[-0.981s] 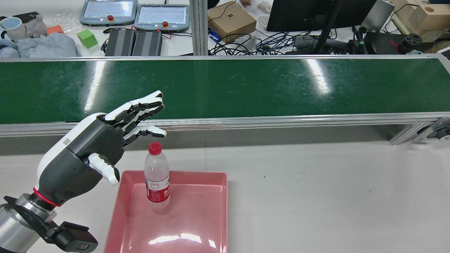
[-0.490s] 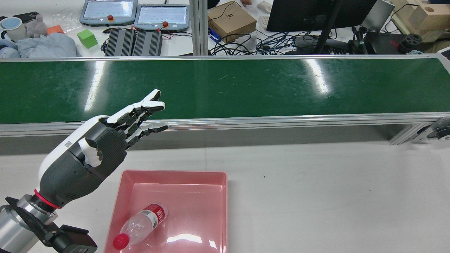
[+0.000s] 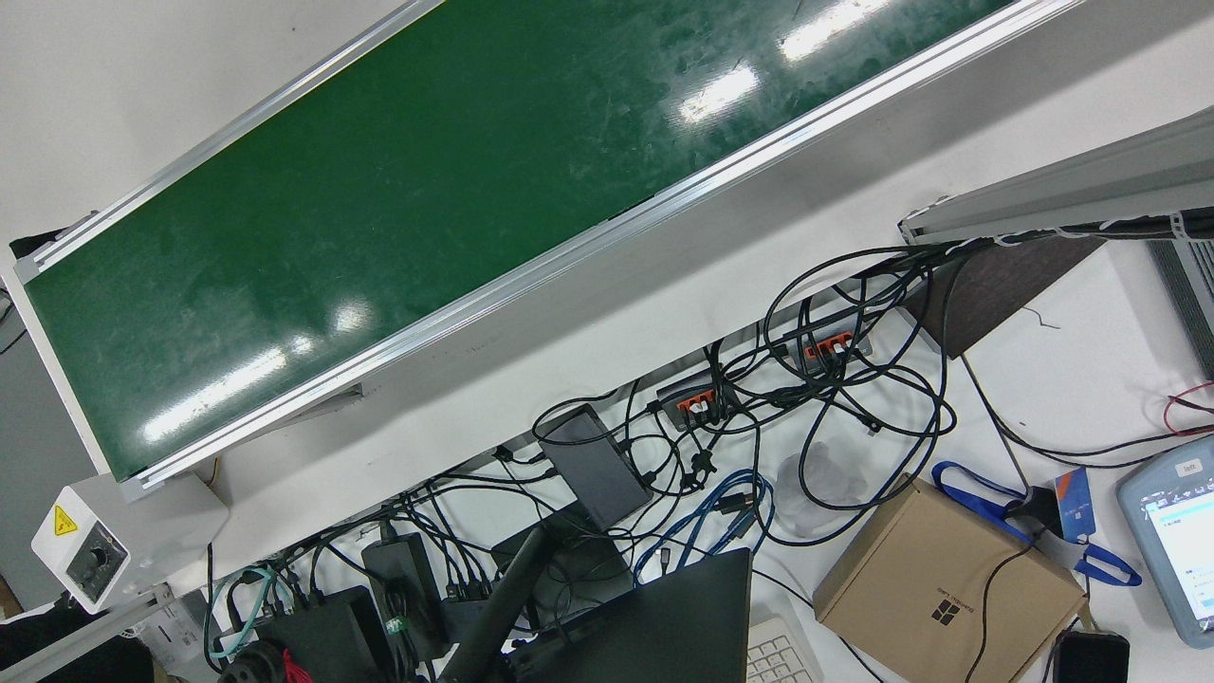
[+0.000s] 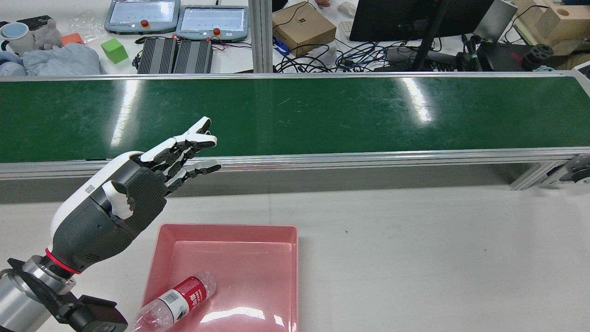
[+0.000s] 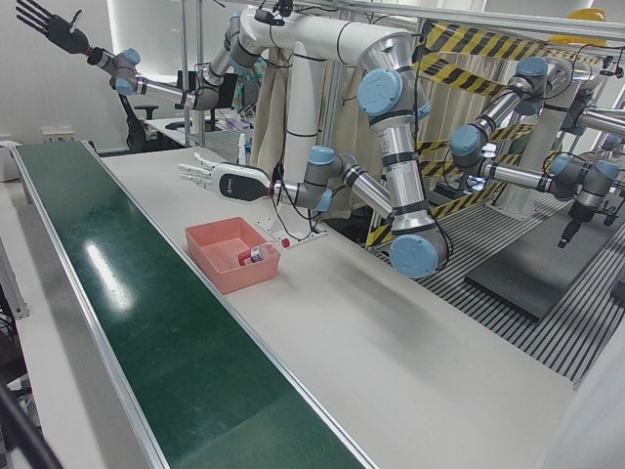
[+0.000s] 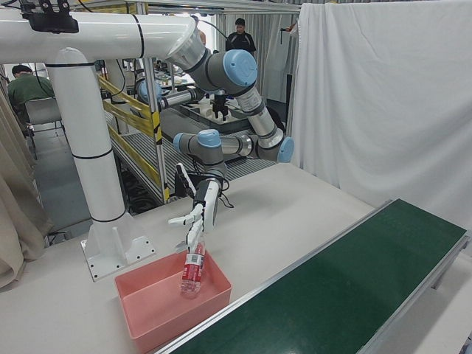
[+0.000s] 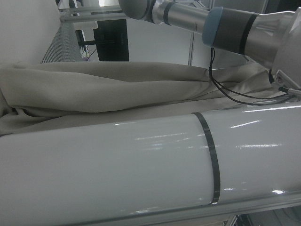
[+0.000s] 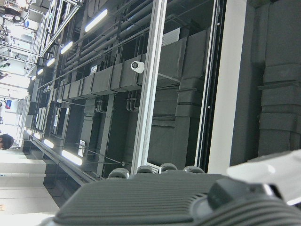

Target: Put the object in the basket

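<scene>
The bottle (image 4: 173,299) lies tilted in the pink basket (image 4: 258,276), its clear body over the near left corner and its red-labelled middle resting on the floor of the basket. In the right-front view the bottle (image 6: 192,271) leans against the basket's rim (image 6: 147,324), neck end upward. Nothing grips it.

The left hand (image 4: 124,203) hangs above and to the left of the basket, apart from the bottle, with its fingers (image 4: 193,138) spread wide and stretched out toward the green belt (image 4: 322,110). It holds nothing. From the left-front view the same hand (image 5: 217,176) hovers over the white desk (image 5: 410,342), just behind the basket (image 5: 232,256).

The right hand (image 5: 44,21) is raised high at the far end of the station, well apart from everything on the desk, its dark fingers fanned out and empty.

The belt runs along the far edge of the desk, bare and glossy.
</scene>
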Robot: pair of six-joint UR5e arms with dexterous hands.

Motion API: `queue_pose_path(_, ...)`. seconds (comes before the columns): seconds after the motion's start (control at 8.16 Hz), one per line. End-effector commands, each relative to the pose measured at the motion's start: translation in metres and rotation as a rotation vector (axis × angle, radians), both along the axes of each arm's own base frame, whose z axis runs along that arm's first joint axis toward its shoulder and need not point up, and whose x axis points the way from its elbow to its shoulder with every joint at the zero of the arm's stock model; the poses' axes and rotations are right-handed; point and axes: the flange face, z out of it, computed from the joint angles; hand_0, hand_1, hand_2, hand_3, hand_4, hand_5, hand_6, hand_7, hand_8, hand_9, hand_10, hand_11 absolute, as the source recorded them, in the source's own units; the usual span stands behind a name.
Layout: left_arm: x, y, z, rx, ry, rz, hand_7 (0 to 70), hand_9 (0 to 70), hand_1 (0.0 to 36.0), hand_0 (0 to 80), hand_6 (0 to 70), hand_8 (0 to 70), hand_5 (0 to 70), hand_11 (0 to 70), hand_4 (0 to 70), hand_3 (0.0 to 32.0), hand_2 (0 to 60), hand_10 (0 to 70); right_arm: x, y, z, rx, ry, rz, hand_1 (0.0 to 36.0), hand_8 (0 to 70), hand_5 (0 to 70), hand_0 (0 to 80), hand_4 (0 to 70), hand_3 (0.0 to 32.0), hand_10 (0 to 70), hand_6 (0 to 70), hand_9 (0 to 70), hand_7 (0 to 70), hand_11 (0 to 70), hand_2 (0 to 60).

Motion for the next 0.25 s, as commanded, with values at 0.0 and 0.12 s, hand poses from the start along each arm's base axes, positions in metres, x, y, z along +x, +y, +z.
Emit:
queue_pose_path(0.0,-0.0003,0.0002,-0.0001,-0.004,0.009,0.008,4.0,3.8,0.0,10.6,4.5,3.4,26.8,18.2,19.3,0.0,0.0,13.1,0.0,0.0,0.0002,0.0,0.0,0.0,0.0,0.0,0.0,0.0,0.0,0.0,0.0,0.0,0.0,0.0,0.0,0.0)
queue_pose_path(0.12,0.0003,0.0002,0.0003,-0.004,0.008,0.01,4.8,4.9,0.0,10.1,5.0,4.3,29.9,18.4,19.4,0.0,0.0,13.3,0.0,0.0,0.0002,0.0,0.0,0.0,0.0,0.0,0.0,0.0,0.0,0.0,0.0,0.0,0.0,0.0,0.0,0.0)
